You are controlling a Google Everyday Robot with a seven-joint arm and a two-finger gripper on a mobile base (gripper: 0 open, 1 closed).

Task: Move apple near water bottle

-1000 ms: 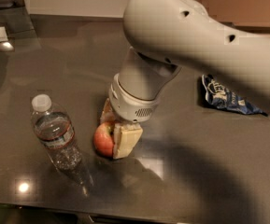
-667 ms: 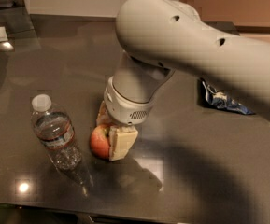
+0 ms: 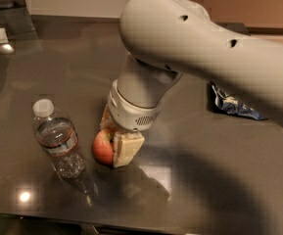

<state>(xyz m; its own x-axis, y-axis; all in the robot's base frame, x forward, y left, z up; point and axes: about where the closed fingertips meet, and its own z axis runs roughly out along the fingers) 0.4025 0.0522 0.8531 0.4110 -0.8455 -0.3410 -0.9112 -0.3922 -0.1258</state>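
Apple (image 3: 102, 148) sits low over the dark counter (image 3: 204, 180), with the gripper (image 3: 114, 143) opening around it from above. The fingers (image 3: 127, 150) are opening wide around it: one cream-coloured finger is at the fruit's right side, and the other shows only partly behind and above it. Whether the apple's underside touches the counter cannot be told. Its red skin with a yellowish patch faces left, toward the water bottle (image 3: 58, 140).

The water bottle stands upright just beside the apple, on its left — near it, with a slim gap between them, not touching. Its white cap is on and a label band edged in red rings its upper body.

The robot's thick pale arm (image 3: 195, 48) sweeps in from the right edge and bends down to the wrist above the apple, throwing a broad shadow across the counter. Well apart, on the right behind the arm, lies a crumpled blue-and-white bag (image 3: 231, 104).
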